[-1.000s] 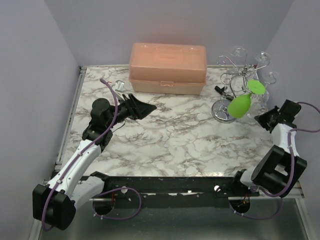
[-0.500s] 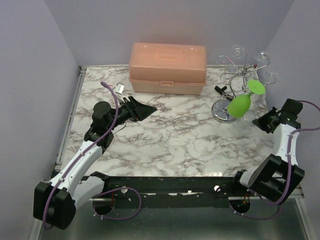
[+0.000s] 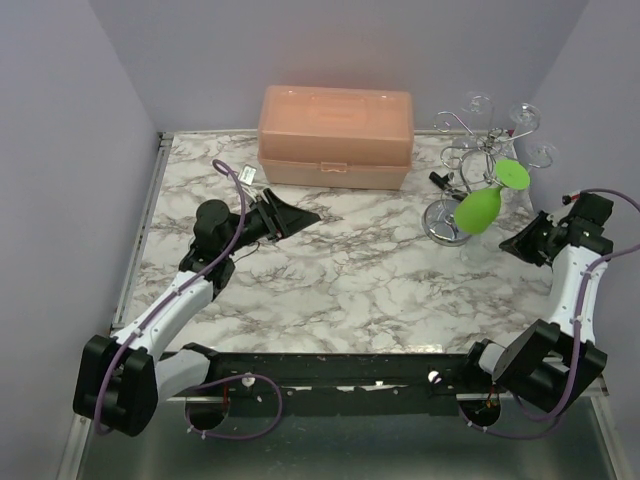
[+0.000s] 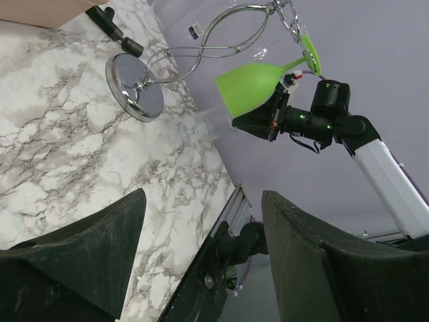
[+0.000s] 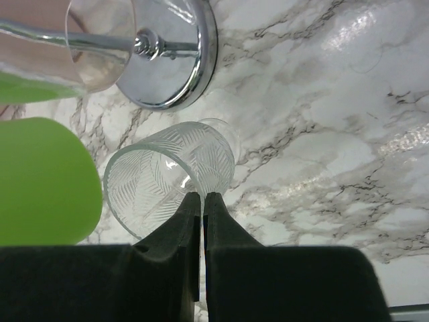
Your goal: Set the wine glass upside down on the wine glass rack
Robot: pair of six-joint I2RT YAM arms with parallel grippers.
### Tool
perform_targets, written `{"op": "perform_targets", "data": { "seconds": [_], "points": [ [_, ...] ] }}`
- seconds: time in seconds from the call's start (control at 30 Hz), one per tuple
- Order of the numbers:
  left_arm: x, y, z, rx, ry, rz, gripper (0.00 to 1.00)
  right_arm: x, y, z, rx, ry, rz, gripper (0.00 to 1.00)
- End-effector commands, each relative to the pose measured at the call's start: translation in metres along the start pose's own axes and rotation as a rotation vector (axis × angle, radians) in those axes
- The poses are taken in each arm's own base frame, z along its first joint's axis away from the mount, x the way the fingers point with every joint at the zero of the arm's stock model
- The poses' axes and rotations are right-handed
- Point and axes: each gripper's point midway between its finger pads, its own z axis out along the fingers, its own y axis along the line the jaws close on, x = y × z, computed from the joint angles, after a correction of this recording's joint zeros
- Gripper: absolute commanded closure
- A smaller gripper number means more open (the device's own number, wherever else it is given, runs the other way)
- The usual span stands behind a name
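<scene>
Right wrist: right gripper (image 5: 202,196) clenched on clear etched wine glass (image 5: 167,174) wall, centre frame; looks thin, slippery, fragile, light, so the stem seems a safer hold; left gripper (image 4: 201,201) released, empty.

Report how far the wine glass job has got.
Done: a green wine glass already hangs upside down on the wine glass rack. In hand: the right gripper looks shut on the rim of a clear patterned glass beside the rack's base. Remaining: inverting and hanging that glass. The left gripper is open, empty.

Bright, even light; soft shadows
</scene>
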Motion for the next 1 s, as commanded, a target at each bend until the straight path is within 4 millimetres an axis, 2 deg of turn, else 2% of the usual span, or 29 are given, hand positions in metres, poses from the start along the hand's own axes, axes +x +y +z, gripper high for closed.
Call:
{"op": "perform_targets", "data": {
  "seconds": [0.0, 0.17, 0.3, 0.6, 0.8, 0.97],
  "points": [
    [-0.002, -0.012, 0.003, 0.064, 0.02, 0.0, 0.28, 0.004, 0.026, -0.017, -0.128, 0.049, -0.067, 1.0],
    [-0.001, -0.01, 0.006, 0.072, 0.029, -0.031, 0.28, 0.013, 0.038, -0.028, -0.19, 0.059, -0.073, 1.0],
    [0.0, -0.008, 0.007, 0.068, 0.032, -0.052, 0.28, 0.031, 0.041, -0.035, -0.219, 0.101, -0.055, 1.0],
    [0.013, -0.002, 0.022, 0.049, 0.101, -0.124, 0.28, 0.068, 0.04, -0.033, -0.266, 0.221, -0.014, 1.0],
    [0.035, 0.0, 0.043, 0.042, 0.175, -0.171, 0.28, 0.083, 0.035, -0.025, -0.274, 0.271, 0.013, 1.0],
    [0.072, 0.003, 0.071, 0.004, 0.286, -0.237, 0.3, 0.088, 0.043, -0.028, -0.331, 0.278, 0.014, 1.0]
  ]
}}
